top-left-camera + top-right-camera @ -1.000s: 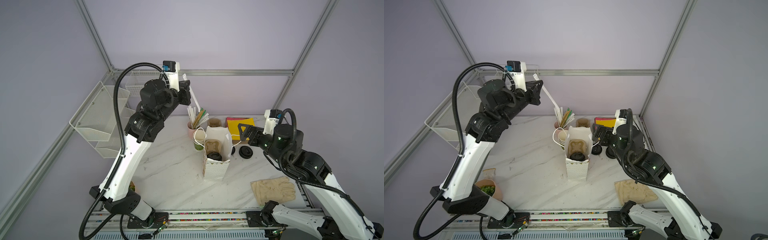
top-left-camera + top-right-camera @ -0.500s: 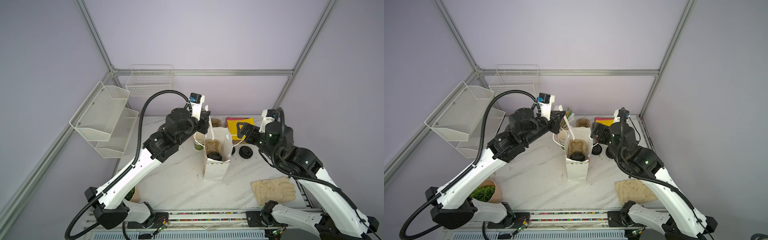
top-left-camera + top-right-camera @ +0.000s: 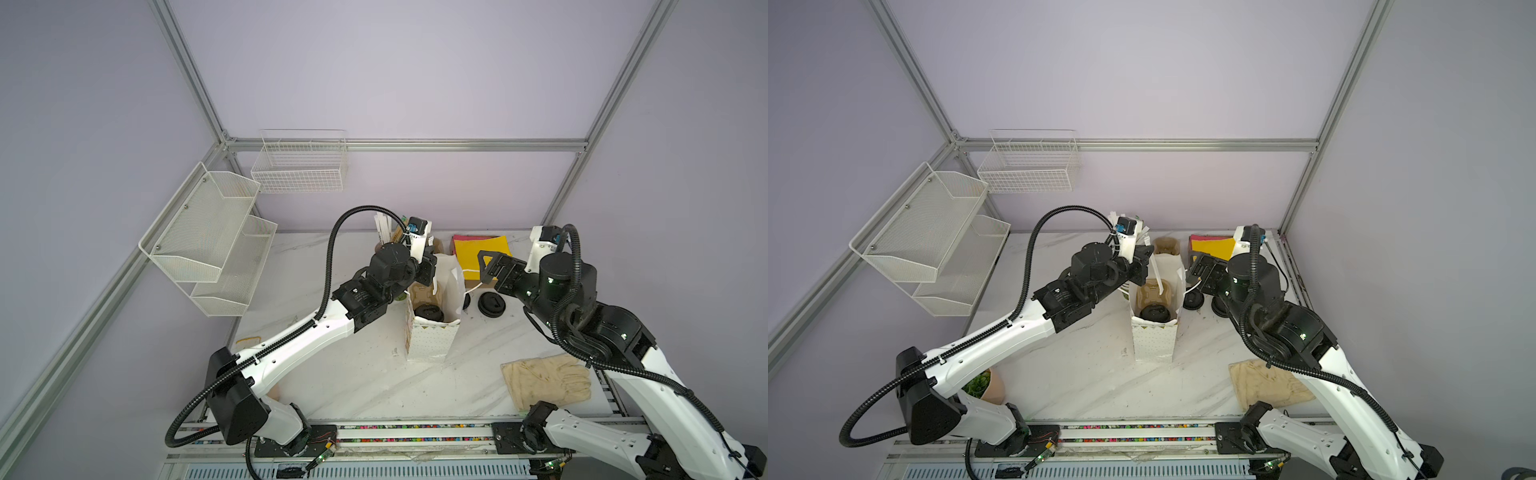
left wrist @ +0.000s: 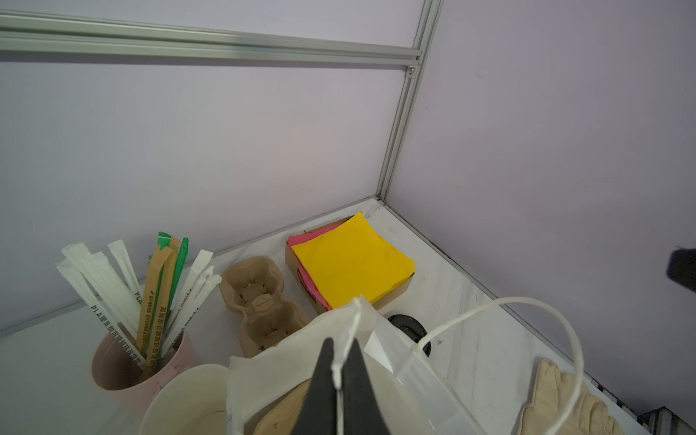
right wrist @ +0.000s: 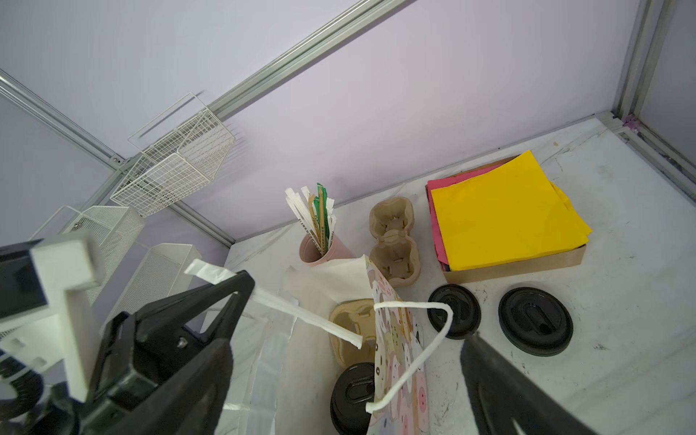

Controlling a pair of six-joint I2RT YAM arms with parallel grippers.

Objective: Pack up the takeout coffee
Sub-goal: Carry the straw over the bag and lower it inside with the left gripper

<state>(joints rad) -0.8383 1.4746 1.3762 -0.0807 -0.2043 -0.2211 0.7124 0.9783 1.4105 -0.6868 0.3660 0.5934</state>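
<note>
Now: marble table (image 3: 365,374) is crowded at the back, with free room in front. Paper bag (image 3: 428,345) stands upright, mouth open. Right gripper (image 3: 493,266) is beside the bag's handle (image 5: 414,339), jaws wide, empty. Left gripper (image 4: 341,361) is pinched on a wrapped straw (image 5: 309,320). Takeout coffee (image 3: 1154,312) sits lidded inside the bag. Step, likely: adding the straw. Next: lower past the rim, release.
</note>
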